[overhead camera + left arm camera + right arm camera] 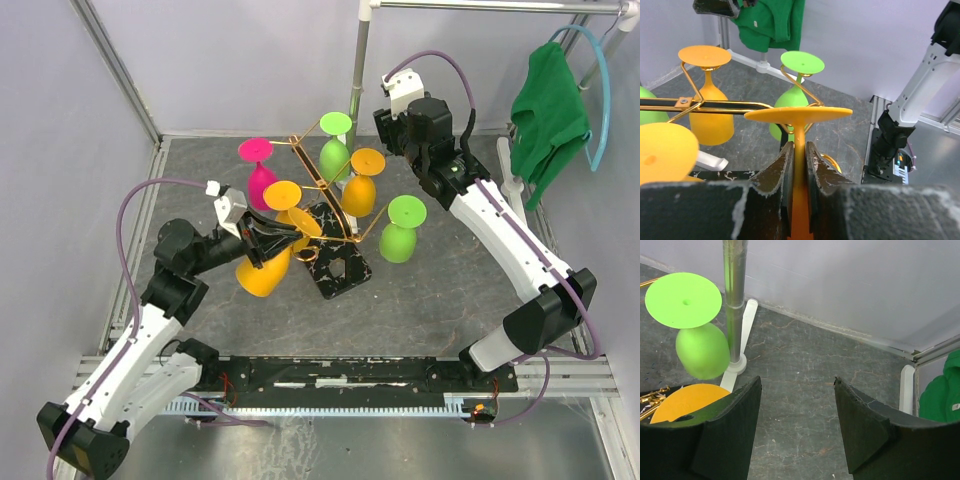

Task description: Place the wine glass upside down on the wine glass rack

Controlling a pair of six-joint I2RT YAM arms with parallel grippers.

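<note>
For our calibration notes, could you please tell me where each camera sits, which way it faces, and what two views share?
Top external: above and behind the arms, looking down on the wine glass rack; both arms show.
Left wrist: on the left arm, facing the right arm's base; left gripper shut on the orange wine glass.
Right wrist: facing the back wall and white pole stand; right gripper open.
Both wrist views catch the green garment.
</note>
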